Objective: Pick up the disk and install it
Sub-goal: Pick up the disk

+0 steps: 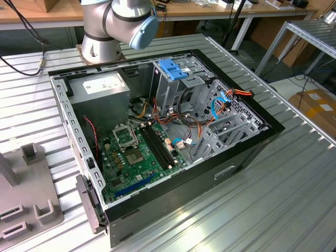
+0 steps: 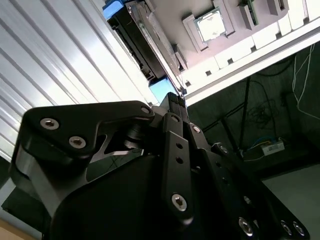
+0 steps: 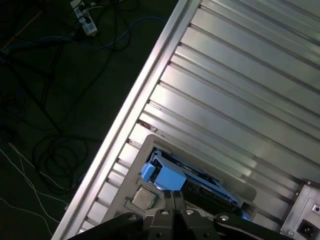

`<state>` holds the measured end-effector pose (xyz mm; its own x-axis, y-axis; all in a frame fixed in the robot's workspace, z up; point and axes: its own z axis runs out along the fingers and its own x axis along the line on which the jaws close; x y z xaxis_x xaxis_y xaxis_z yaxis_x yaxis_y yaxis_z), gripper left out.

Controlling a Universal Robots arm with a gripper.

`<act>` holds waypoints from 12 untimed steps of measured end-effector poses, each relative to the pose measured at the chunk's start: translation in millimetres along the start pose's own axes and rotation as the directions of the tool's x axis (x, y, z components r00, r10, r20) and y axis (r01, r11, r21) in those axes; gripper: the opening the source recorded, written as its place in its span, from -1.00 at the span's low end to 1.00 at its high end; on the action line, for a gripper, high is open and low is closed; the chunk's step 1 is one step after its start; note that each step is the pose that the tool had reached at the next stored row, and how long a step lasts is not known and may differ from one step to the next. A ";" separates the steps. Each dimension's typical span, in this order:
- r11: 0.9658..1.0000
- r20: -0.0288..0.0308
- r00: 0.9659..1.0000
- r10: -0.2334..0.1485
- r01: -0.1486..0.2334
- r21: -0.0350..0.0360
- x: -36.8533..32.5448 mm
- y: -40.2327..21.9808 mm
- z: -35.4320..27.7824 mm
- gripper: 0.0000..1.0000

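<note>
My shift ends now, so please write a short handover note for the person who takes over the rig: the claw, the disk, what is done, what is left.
Claw: shut, well above the disk. It holds nothing.
Disk: sits in the grey holder on the ribbed metal table, next to a processor chip.
Done: the claw is above the disk.
Left: the disk is not yet in the open computer case, where the blue-topped drive cage stands.
</note>
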<state>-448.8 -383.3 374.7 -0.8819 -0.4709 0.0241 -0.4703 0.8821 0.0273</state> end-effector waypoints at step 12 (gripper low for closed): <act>0.999 -0.001 0.999 -0.034 0.034 0.001 0.0 0.0 0.0 -0.79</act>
<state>-448.8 -383.3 374.7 -0.8651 -0.5010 0.0241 -0.5004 0.8654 0.0272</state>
